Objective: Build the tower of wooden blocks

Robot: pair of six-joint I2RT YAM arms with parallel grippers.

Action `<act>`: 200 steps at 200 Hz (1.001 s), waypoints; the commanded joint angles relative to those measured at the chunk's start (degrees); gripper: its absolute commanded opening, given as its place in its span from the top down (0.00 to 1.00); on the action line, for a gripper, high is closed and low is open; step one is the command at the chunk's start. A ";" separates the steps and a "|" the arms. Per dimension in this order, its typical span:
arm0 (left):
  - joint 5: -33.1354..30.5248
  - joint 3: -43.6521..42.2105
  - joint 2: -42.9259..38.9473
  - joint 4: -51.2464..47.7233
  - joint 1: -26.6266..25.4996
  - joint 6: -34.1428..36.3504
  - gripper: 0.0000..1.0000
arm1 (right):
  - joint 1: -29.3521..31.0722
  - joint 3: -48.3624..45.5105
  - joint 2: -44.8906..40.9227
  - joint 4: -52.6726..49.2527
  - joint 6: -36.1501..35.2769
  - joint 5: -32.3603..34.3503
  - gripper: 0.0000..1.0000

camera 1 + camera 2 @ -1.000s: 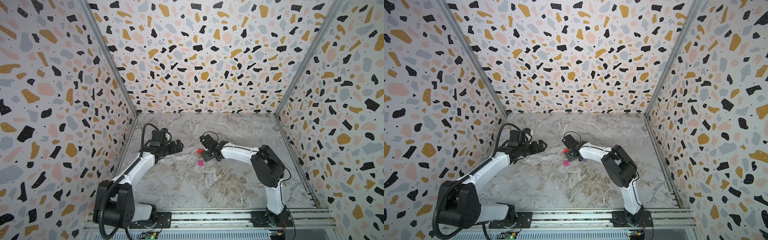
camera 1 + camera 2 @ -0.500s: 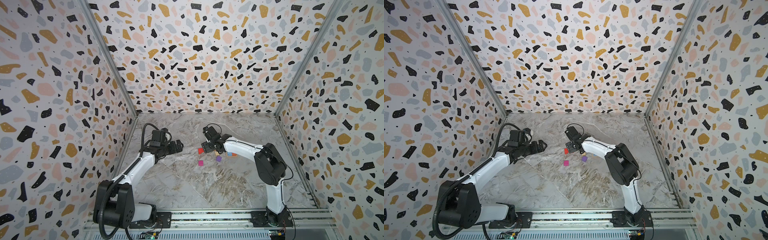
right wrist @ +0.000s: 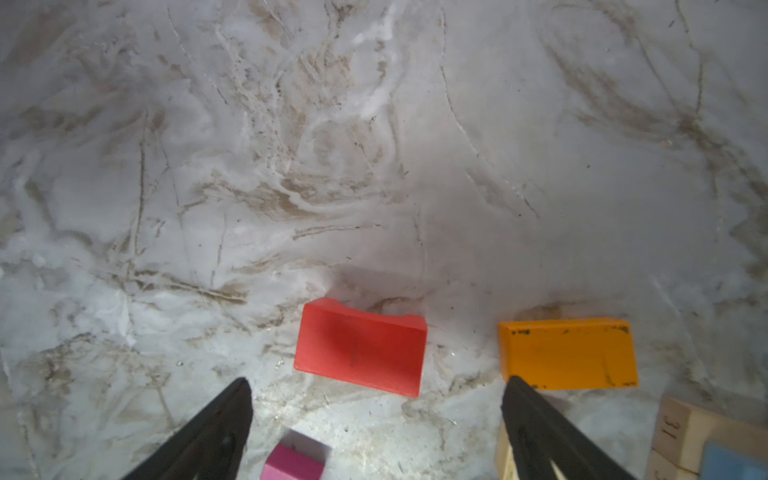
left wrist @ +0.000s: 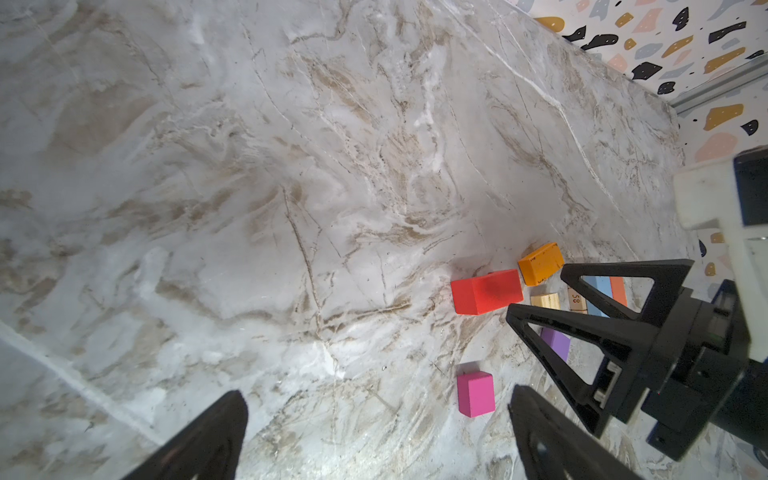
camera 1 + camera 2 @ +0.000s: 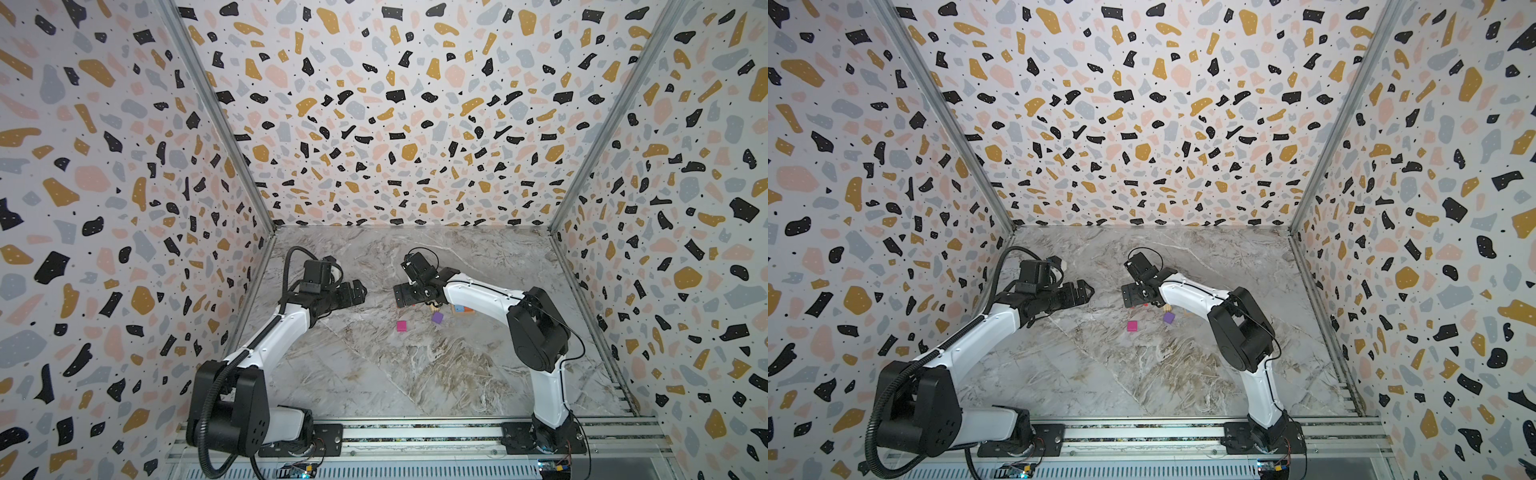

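Observation:
Loose wood blocks lie mid-floor. In the right wrist view a red block (image 3: 360, 347) and an orange block (image 3: 567, 355) lie flat, with a magenta cube (image 3: 294, 464) nearer the camera. My right gripper (image 3: 376, 392) hovers open just short of the red block, holding nothing; it also shows in a top view (image 5: 405, 297). Beside it the tower (image 3: 702, 440) is a low stack of tan bars topped with light blue. A purple cube (image 5: 437, 318) and the magenta cube (image 5: 401, 325) sit in front. My left gripper (image 4: 376, 401) is open and empty, left of the blocks (image 5: 360, 291).
The marble floor (image 5: 374, 374) is boxed in by speckled walls on three sides, with the arms' rail (image 5: 415, 432) along the front. In the left wrist view the right gripper (image 4: 538, 293) partly hides a tan cube (image 4: 545, 300) and the blue bar (image 4: 598, 295).
My right gripper's jaws have spread wider and the arm has swung back, leaving the red block on the floor and uncovering the purple cube. The left arm has not moved.

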 commanded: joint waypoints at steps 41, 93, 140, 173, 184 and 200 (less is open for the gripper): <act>0.45 -0.62 -0.28 1.11 0.31 0.08 0.00 | 1.66 4.37 3.45 -2.43 6.88 3.26 0.10; 0.53 -0.69 -0.49 1.11 0.32 0.04 0.00 | 1.83 5.81 6.08 -2.81 7.79 4.32 0.12; 0.84 -0.78 -0.52 1.19 0.32 0.00 0.00 | 2.01 6.32 6.93 -2.43 7.98 5.47 0.16; 0.84 -0.78 -0.57 1.28 0.31 -0.08 0.00 | 2.01 7.16 7.70 -2.92 8.07 6.06 0.20; 0.84 -0.78 -0.60 1.30 0.31 -0.08 0.00 | 2.07 7.43 7.92 -3.19 8.12 6.25 0.22; 0.85 -0.83 -0.62 1.36 0.32 -0.09 0.00 | 2.09 7.59 8.07 -3.34 8.08 6.50 0.25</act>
